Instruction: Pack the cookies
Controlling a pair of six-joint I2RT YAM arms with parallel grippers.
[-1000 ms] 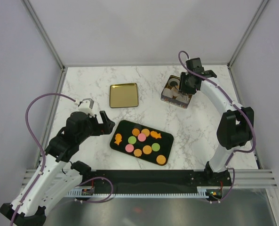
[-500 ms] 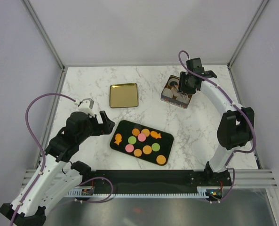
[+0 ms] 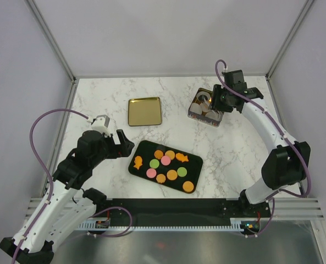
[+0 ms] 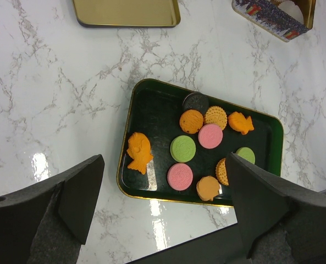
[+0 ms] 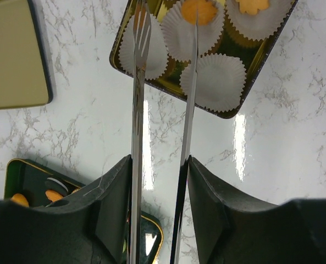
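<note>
Shifting slightly right vs. earlier: right claw (image 3: 216,102) w/ tongs (image 5: 136,104), prob. above tin (image 3: 196,114).

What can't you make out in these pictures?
- The tin: the right wrist view's top edge cuts off its far cups. In the top view the right pincer covers part of it, so no cookie count.
- Tips of the tongs: they run to the right wrist view's top edge, so their grip is unclear.
- The dark cookie: lost against the black tray in the top view.

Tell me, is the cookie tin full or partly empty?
Partly filled: two paper cups in the tin hold orange cookies; at least two are empty.
</note>
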